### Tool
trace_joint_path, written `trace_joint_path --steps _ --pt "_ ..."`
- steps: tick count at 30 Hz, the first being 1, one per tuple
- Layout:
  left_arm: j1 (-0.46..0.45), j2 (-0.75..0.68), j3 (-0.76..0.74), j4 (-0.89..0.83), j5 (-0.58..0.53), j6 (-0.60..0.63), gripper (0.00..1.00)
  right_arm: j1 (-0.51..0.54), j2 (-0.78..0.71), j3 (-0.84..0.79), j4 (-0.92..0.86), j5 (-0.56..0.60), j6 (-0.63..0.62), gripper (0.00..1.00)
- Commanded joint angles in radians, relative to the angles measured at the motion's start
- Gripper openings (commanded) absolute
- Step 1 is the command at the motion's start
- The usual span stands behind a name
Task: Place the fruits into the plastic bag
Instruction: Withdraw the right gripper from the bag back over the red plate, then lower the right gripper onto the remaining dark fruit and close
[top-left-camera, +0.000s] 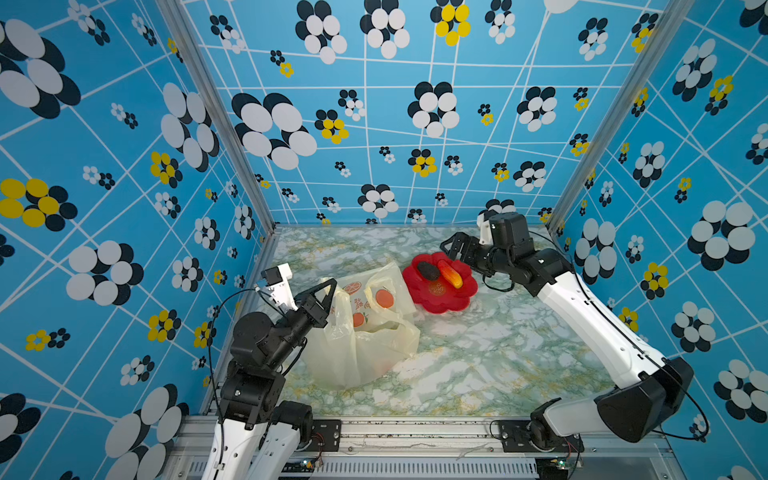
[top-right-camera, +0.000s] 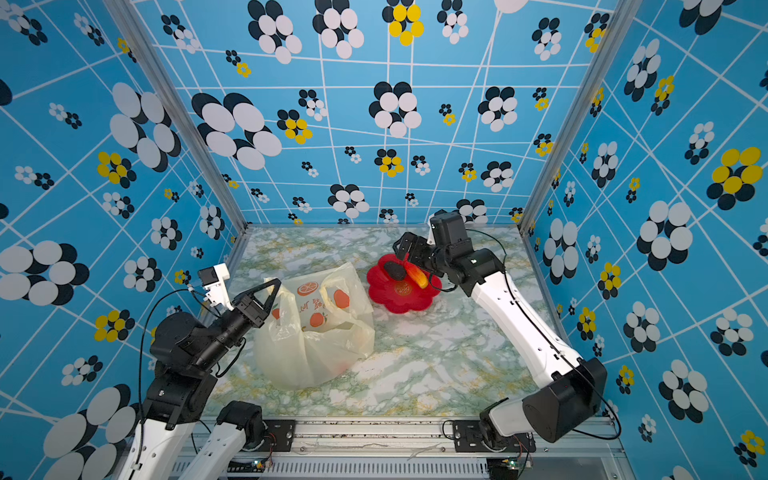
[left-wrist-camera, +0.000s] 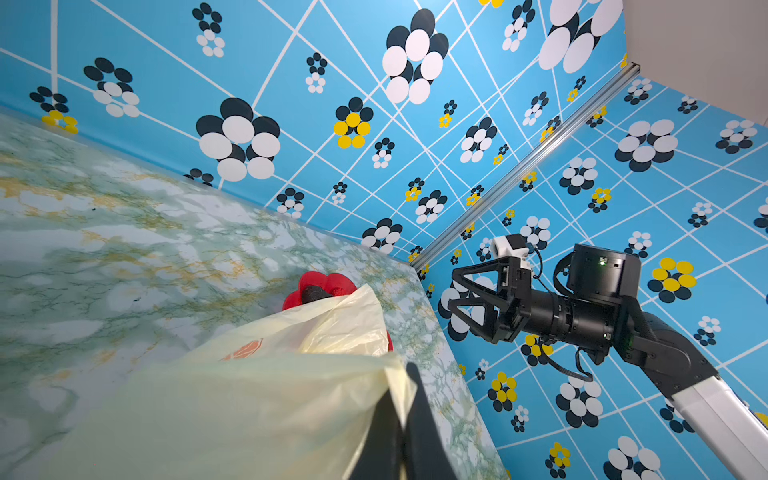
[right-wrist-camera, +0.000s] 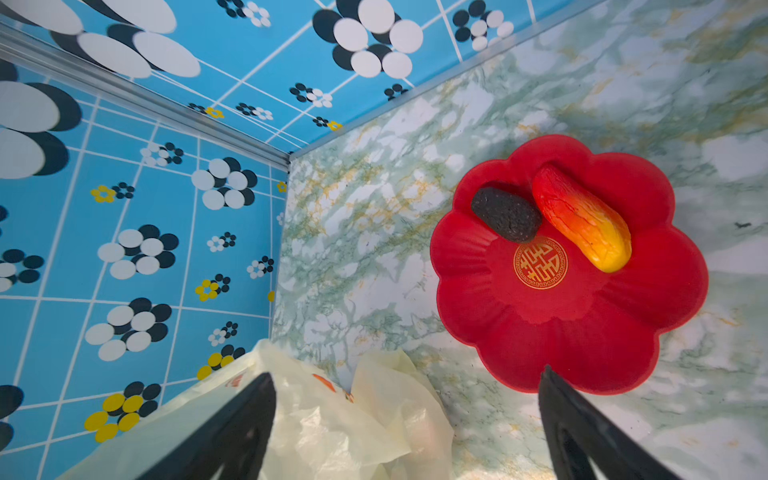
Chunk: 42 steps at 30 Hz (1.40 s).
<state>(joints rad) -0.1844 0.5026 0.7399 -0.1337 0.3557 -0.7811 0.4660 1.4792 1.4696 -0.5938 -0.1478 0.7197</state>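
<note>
**A:** Is there any writing or label to read?

**B:** The plastic bag (top-left-camera: 365, 332) carries orange-fruit prints and a few red characters, too small and creased to read in both top views. The red flower-shaped plate (right-wrist-camera: 602, 332) has a round gold emblem (right-wrist-camera: 540, 262) at its centre, an ornamental character inside a patterned ring. No brand names are legible anywhere.

**A:** What are the jaws doing?

**B:** The left gripper (top-left-camera: 332, 286) has its jaws clenched on the upper edge of the bag, near one loop handle, holding that edge raised above the surface (top-left-camera: 478, 365). In the left wrist view the cream plastic is pinched between the two dark fingers (left-wrist-camera: 424, 415). The right gripper (top-left-camera: 451, 245) has its jaws spread wide and holds nothing; it hangs above the far edge of the plate, touching no fruit.

**A:** Where are the fruits and the bag?

**B:** Two fruits lie on the plate, just beside each other: a dark brown-black avocado-like one (right-wrist-camera: 507, 214) and a red-yellow mango (right-wrist-camera: 582, 218). The bag sits on the marble-patterned surface, left of the plate and near it, slumped and partly open. A faint reddish shape (top-left-camera: 384, 365) shows through its lower plastic; which fruit it is cannot be told.
</note>
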Motion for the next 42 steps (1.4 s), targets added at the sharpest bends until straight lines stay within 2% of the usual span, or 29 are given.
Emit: trace_joint_path --steps 1,7,14,22,26,33,42 --pt "0.001 0.011 -0.016 0.035 -0.023 -0.010 0.00 -0.007 0.073 -0.002 -0.056 -0.038 -0.003 0.99" --pt "0.002 0.029 -0.004 0.041 -0.014 -0.008 0.00 -0.007 0.217 0.063 -0.082 -0.041 -0.032 0.99" --pt "0.003 -0.018 0.001 -0.017 -0.039 0.033 0.00 -0.007 0.372 0.170 -0.109 -0.016 -0.031 0.99" --pt "0.002 -0.035 -0.002 -0.030 -0.044 0.050 0.00 -0.009 0.449 0.186 0.008 0.022 0.201 1.00" --pt "0.005 -0.042 0.001 -0.038 -0.044 0.058 0.00 -0.013 0.540 0.233 0.023 0.012 0.274 0.99" --pt "0.004 -0.057 0.006 -0.046 -0.047 0.066 0.00 -0.016 0.664 0.317 0.028 0.043 0.342 0.97" --pt "0.008 -0.059 0.012 -0.072 -0.049 0.114 0.00 -0.016 0.811 0.456 -0.033 0.061 0.344 0.97"
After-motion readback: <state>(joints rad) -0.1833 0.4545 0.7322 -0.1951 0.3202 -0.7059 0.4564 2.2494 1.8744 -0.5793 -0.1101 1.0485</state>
